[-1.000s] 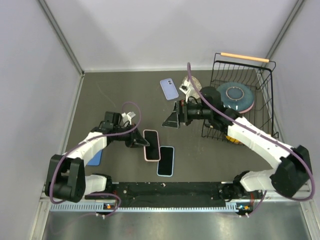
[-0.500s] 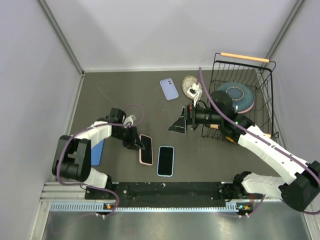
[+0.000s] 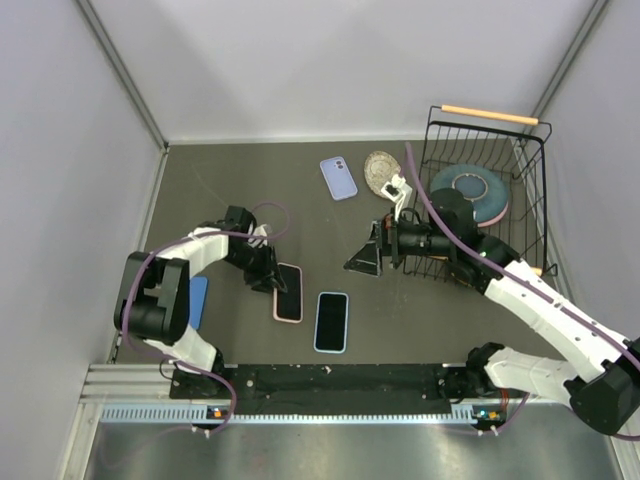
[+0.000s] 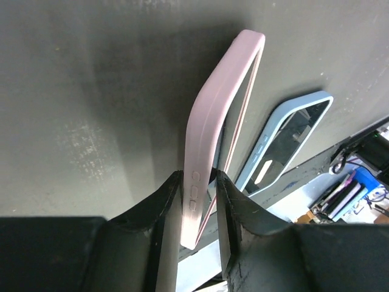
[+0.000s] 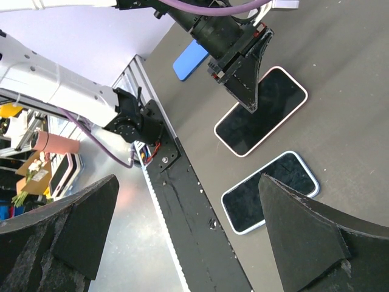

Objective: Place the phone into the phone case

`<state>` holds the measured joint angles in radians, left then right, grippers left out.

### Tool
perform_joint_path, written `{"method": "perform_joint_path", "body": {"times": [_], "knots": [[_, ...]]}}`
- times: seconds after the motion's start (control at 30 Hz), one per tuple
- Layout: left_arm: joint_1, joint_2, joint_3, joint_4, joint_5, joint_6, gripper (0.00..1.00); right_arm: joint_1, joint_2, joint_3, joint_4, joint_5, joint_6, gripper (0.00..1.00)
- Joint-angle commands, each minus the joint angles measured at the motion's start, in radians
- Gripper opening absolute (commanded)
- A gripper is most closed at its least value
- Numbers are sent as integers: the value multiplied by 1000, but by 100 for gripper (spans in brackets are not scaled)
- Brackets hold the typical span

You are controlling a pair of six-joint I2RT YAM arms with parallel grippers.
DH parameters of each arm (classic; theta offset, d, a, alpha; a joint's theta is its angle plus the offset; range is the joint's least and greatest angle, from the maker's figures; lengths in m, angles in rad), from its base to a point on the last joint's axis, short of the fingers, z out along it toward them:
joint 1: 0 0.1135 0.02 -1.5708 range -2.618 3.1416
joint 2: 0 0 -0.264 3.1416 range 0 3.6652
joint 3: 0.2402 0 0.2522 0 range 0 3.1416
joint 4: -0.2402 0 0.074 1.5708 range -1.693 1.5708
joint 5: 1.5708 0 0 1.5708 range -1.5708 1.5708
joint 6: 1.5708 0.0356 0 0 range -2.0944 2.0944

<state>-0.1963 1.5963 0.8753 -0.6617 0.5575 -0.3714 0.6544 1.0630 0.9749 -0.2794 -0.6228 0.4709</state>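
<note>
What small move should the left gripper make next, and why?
Probably ease the left gripper open wider and lift it straight off the pink case. Its fingers straddle the case's edge, the case seems to be tilted, that edge raised off the table, with the dark phone filling it, and the right gripper hangs open, apart.

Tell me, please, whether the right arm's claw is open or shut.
Open. In the right wrist view the right claw shows its two black fingers standing far apart at either side, with nothing gripped between them.
</note>
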Motion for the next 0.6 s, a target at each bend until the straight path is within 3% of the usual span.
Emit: {"method": "perform_joint_path", "body": {"times": [0.0,0.13,0.2,0.4,0.57], "knots": [[3,10,45,-15,-112,-11,34,8,-34,8,-6,18,-21,99],[3,-38,63,-24,-200,-37,52,7,-32,19,-35,51,-18,99],[3,-94,67,-24,-240,-56,89,8,-32,19,-41,51,-17,99],[24,-191,119,-96,-496,-138,92,5,-34,19,-53,54,-20,99],[182,-281,79,-108,-722,-221,93,5,-52,10,-55,55,-20,99]]}}
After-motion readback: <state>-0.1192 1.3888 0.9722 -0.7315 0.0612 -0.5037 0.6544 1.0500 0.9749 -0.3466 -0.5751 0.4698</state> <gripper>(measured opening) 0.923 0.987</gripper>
